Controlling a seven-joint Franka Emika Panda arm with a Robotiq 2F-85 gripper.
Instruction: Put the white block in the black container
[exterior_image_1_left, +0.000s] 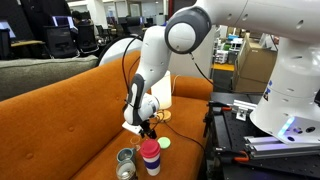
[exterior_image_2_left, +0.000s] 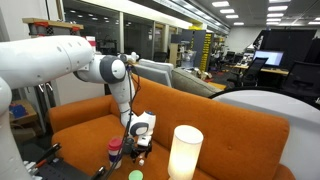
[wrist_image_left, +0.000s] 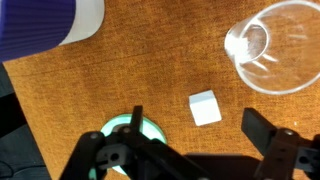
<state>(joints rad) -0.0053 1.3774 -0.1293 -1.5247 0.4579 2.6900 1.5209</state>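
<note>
Claw (wrist_image_left: 192, 118) released, jaws wide, above white block (wrist_image_left: 205, 107), which lies btwn the fingertips on orange cushion (wrist_image_left: 150, 70). Clear container (wrist_image_left: 275, 45) near the block, empty. Green disc (wrist_image_left: 128, 128) beside one finger. Tumbler (wrist_image_left: 50, 25) well apart.

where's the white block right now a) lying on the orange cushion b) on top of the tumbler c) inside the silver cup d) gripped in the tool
a, the white block lies loose on the orange cushion, apart from the cup.
</note>
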